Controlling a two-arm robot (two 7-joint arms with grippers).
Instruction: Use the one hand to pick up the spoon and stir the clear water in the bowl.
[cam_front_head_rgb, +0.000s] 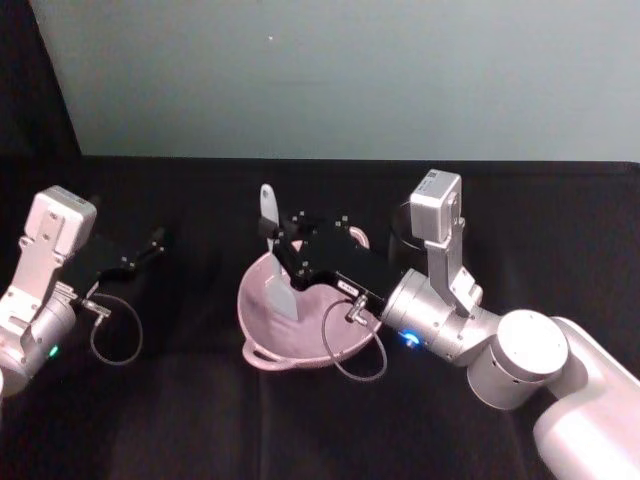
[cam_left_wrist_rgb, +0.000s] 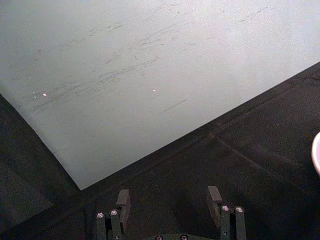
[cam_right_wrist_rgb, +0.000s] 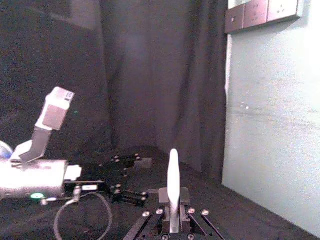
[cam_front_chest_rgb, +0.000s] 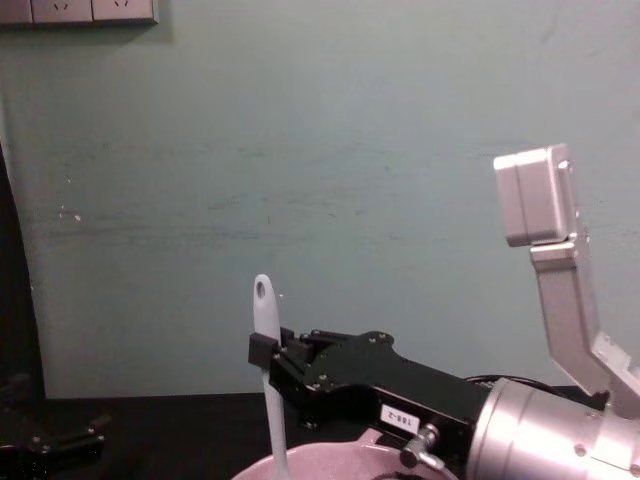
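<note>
- The left gripper (cam_front_head_rgb: 152, 243) sits parked over the left side of the black table (cam_front_head_rgb: 200, 410), well apart from everything else. Its jaws stand wide, with nothing between them. The left wrist view shows its two fingers (cam_left_wrist_rgb: 123, 199) spread over bare black cloth.
- The pink bowl (cam_front_head_rgb: 256, 312) stands near the middle of the table, its small loop handle at the near rim. From the chest view its rim (cam_front_chest_rgb: 335, 458) shows just under the right arm. I cannot tell from here whether there is water in it.
- The white spoon (cam_front_head_rgb: 268, 212) stands nearly upright in the bowl. Its flat head is down inside against the pink inner wall, and the end with the small hole pokes up above the gripper. I cannot tell whether the head touches the bottom.
- The right gripper (cam_front_head_rgb: 282, 246) reaches in from the right, over the bowl. Its jaws are clamped on the spoon's handle, about midway along. The right wrist view shows the handle rising straight up out of the grip.
- Behind it, the silver wrist (cam_front_head_rgb: 432, 312) hangs just beyond the bowl's right rim, with a blue light glowing on it.
</note>
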